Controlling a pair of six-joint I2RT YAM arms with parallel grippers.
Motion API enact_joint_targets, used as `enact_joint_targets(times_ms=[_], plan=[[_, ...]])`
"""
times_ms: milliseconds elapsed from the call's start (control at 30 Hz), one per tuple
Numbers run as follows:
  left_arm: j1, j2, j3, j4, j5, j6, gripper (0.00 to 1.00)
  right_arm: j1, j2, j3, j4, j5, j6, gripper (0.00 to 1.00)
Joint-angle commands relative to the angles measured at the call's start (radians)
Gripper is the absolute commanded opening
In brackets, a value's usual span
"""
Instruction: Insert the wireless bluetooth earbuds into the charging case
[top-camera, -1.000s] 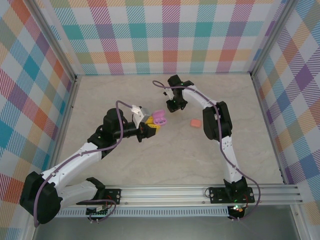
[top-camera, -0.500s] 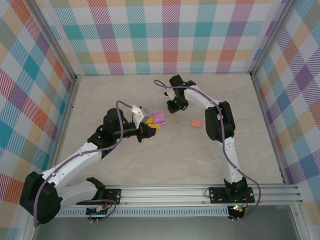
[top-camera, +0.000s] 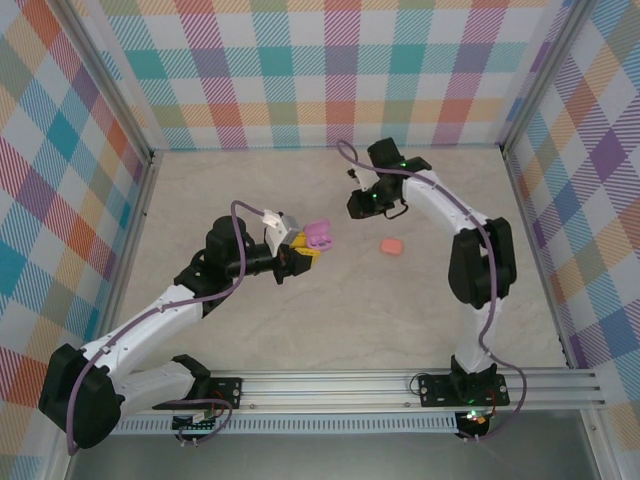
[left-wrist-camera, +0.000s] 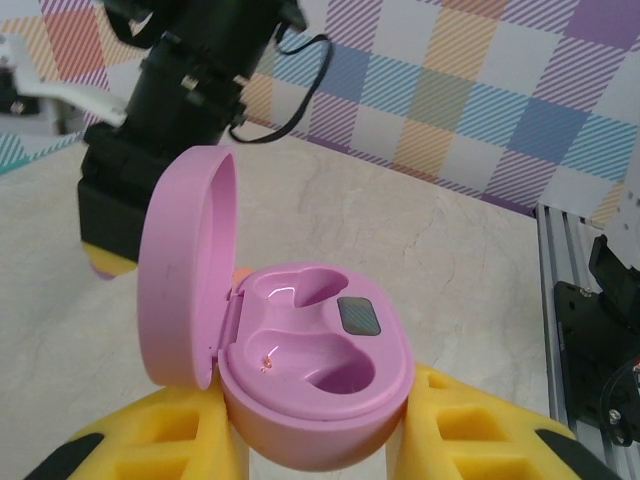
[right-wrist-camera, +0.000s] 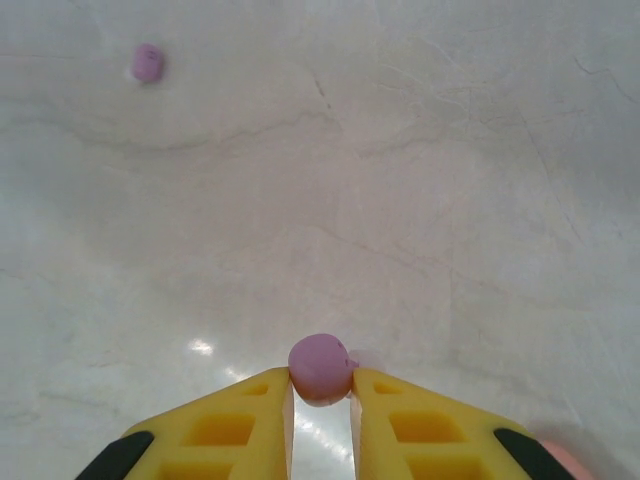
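My left gripper (top-camera: 303, 248) is shut on a pink-purple charging case (top-camera: 319, 235) and holds it above the table. In the left wrist view the case (left-wrist-camera: 315, 350) sits between the yellow fingers (left-wrist-camera: 470, 420) with its lid swung open to the left. Both wells are empty. My right gripper (top-camera: 358, 205) hovers to the right of the case and a little farther back, shut on one purple earbud (right-wrist-camera: 321, 367), which is pinched at the fingertips. A second purple earbud (right-wrist-camera: 148, 62) lies loose on the table farther off. The salmon-orange earbuds are out of view.
A small salmon-orange case (top-camera: 391, 245) lies shut on the marble tabletop, right of the held case. Checked walls enclose the table on three sides. An aluminium rail (top-camera: 400, 385) runs along the near edge. The right arm's dark wrist (left-wrist-camera: 190, 80) looms behind the open lid.
The right arm has swung its elbow out to the right, and its gripper has shifted slightly right and back with the purple earbud. The left arm and the case have stayed put.
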Motion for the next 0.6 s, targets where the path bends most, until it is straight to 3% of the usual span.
enact_joint_targets(times_ms=[0,567], plan=[[0.008,-0.028,0.035,-0.005,0.021,0.008,0.14,0.002,-0.106,-0.048,-0.021,-0.08,0.032,0.21],[0.008,-0.007,0.068,0.021,0.046,0.016,0.14,0.021,-0.561,-0.183,-0.08,-0.239,0.188,0.2]])
